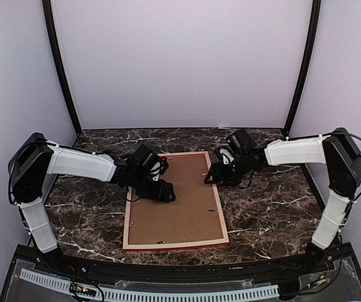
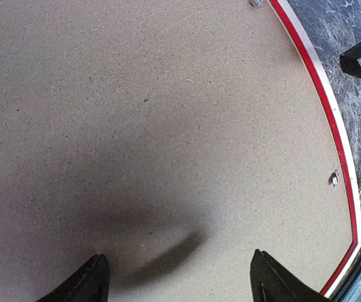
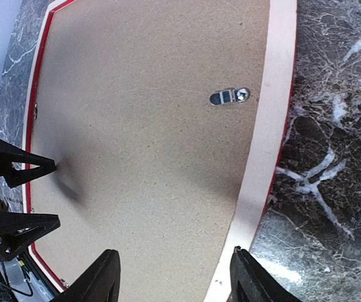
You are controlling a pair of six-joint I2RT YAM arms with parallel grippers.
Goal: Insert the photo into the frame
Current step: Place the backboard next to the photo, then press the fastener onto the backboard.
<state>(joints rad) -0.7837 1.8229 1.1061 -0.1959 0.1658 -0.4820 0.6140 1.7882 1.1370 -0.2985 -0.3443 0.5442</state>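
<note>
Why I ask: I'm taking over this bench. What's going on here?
The frame lies face down on the table with a brown backing board in it. The left pincer is poised open over the board, and the right pincer is open over the frame's right edge. Neither holds anything. No photo is in view.

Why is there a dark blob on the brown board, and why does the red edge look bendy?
Left wrist view: the blob is a soft shadow on the board in front of the left tool; the frame bends only because that lens curves things. Top view: the frame's edges run straight.
</note>
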